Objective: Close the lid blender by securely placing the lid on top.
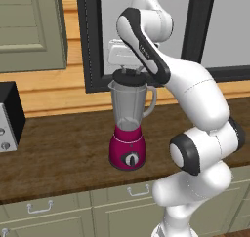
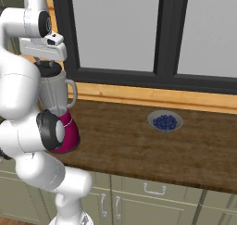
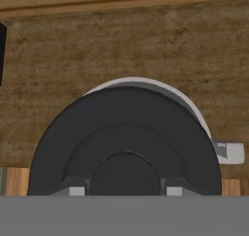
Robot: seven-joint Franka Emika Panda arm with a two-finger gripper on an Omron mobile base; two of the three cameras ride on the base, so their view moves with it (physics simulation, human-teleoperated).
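In the hand view the fingers (image 3: 125,191) pinch the centre knob of the lid (image 3: 124,143), the black disc sitting just off-centre over the jar rim. Beyond, the blender (image 1: 128,126) stands on the tabletop (image 1: 58,148) before the window. Best centre the lid, lower it level, press, then let go.

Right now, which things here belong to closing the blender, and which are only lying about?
For the job:
- blender
- lid, on the jar mouth
- gripper, at the lid's knob

Lying about:
- bowl of blueberries, on the counter, apart from the blender
- black-and-silver appliance, left on the counter
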